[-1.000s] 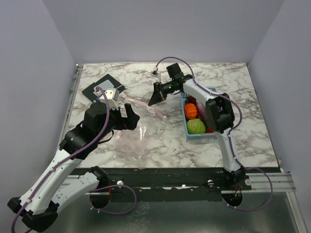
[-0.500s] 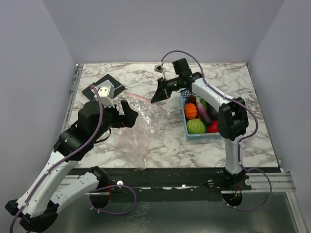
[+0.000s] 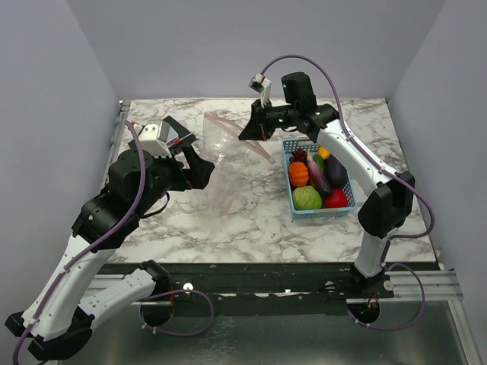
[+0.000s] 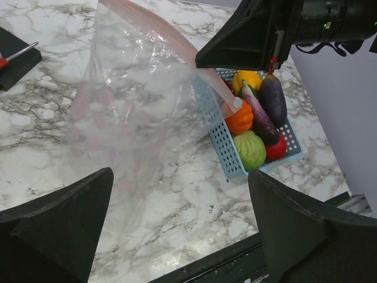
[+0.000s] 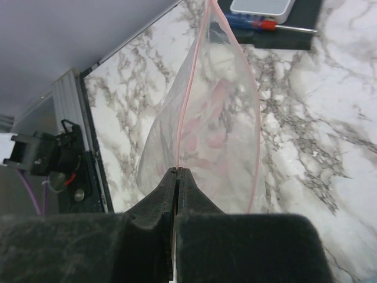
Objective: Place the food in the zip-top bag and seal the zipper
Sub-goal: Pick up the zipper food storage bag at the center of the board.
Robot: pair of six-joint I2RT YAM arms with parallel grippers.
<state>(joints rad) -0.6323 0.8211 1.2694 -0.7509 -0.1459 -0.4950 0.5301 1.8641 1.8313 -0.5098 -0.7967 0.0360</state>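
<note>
Marble-patterned tabletop (image 3: 251, 220) carries everything here. Above it hangs the zip-top bag (image 4: 135, 100), clear and crinkled. Its top edge is pinched in the right pincer (image 5: 177, 172), whose jaws are closed tight on one lip of the mouth, and its body drapes down and away from that pincer toward the left arm. The left pincer (image 3: 196, 163) faces the bag from just beside it with its jaws spread wide and nothing between them.

Below the right pincer and a little to its outer side sits the light-blue basket (image 3: 316, 215). All the food I can see lies inside it: the green cabbage (image 3: 307, 198), the orange pumpkin (image 3: 297, 173), a purple eggplant (image 4: 260, 118) and the red tomato (image 3: 335, 198).

The zipper (image 5: 179, 118) runs up from the right pincer's tips as a thin pink line. The second lip curves off to one side, so the mouth looks unsealed.

I judge the step to be presenting and opening the bag, with loading not yet begun. Next, the left pincer likely needs to catch the free lip, well apart from the right pincer's hold, so the mouth gapes.
</note>
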